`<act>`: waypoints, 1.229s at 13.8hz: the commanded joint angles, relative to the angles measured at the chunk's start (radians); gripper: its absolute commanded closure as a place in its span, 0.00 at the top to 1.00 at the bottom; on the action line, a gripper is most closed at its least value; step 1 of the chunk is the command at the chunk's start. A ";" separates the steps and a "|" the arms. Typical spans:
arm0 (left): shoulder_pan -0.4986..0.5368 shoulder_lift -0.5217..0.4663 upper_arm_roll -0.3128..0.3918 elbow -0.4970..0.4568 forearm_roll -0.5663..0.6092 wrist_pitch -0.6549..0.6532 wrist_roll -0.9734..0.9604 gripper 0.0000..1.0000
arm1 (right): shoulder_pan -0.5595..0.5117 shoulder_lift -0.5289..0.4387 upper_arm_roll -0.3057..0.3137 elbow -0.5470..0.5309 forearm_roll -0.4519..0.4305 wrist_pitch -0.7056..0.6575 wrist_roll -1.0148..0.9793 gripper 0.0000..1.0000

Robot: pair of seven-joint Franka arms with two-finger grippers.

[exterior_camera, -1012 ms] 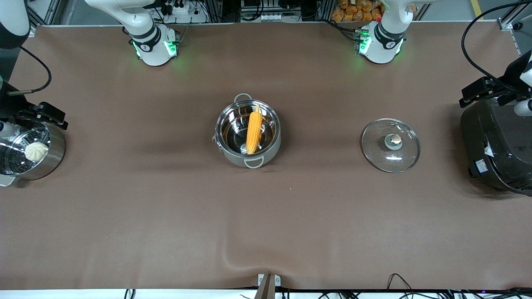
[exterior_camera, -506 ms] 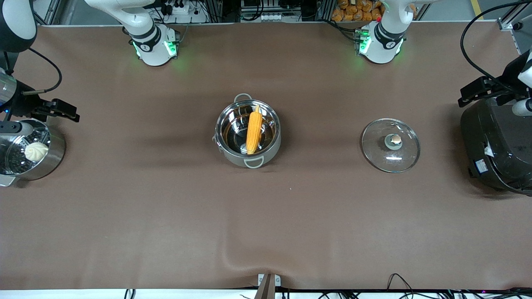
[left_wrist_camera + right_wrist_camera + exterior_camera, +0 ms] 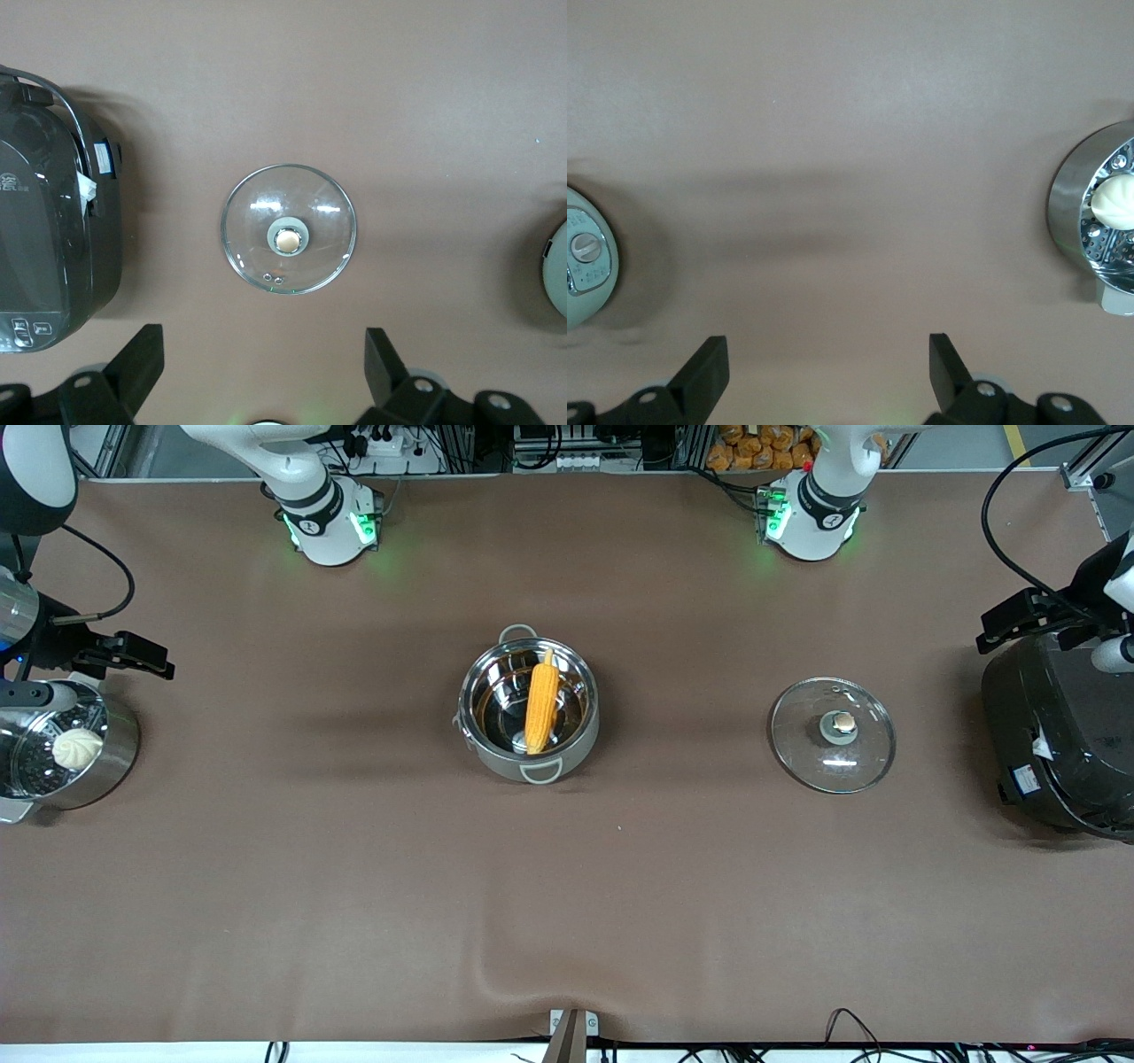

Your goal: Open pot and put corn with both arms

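Since the corn (image 3: 541,707) is seen lying inside the pot (image 3: 528,708), the task is judged to be essentially complete, and the relation that matters is how far both grippers stand from that pot. The corn is laid with its long axis running from the rim nearest the front camera toward the rim nearest the robots' bases, its pale tip at the bases' end, and it appears to be propped slightly against the wall. The pot is set at the middle of the table (image 3: 354,886), uncovered, and its glass lid (image 3: 832,734) is found flat on the cloth, knob up, well apart from the pot toward the left arm's end. Above and just outward of that lid the left gripper (image 3: 264,372) is held, high beside the black rice cooker (image 3: 1059,735), with its fingers (image 3: 142,359) spread wide and nothing between them. At the other end, somewhat nearer to the pot, the right gripper (image 3: 828,372) is held beside the steamer pot (image 3: 66,748) in which a white bun (image 3: 77,747) is seated; its fingers (image 3: 707,365) are likewise spread and empty. The right arm is the nearer to the pot, and no further reach toward it is judged to be required.
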 commanded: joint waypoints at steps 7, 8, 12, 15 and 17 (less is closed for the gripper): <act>0.005 -0.004 -0.010 0.023 0.011 -0.017 0.020 1.00 | 0.005 -0.024 0.000 -0.017 0.030 -0.023 0.031 1.00; 0.005 -0.004 -0.010 0.021 0.011 -0.017 0.022 1.00 | 0.005 -0.023 0.000 -0.017 0.030 -0.023 0.031 1.00; 0.008 -0.004 -0.013 0.023 0.009 -0.018 0.025 1.00 | 0.005 -0.024 -0.002 -0.006 0.030 -0.022 0.031 1.00; 0.007 -0.004 -0.015 0.023 0.012 -0.018 0.025 1.00 | 0.018 -0.028 -0.002 0.070 0.027 -0.022 0.032 1.00; 0.011 -0.004 -0.016 0.023 0.009 -0.018 0.026 1.00 | 0.019 -0.028 -0.002 0.112 0.027 -0.022 0.032 1.00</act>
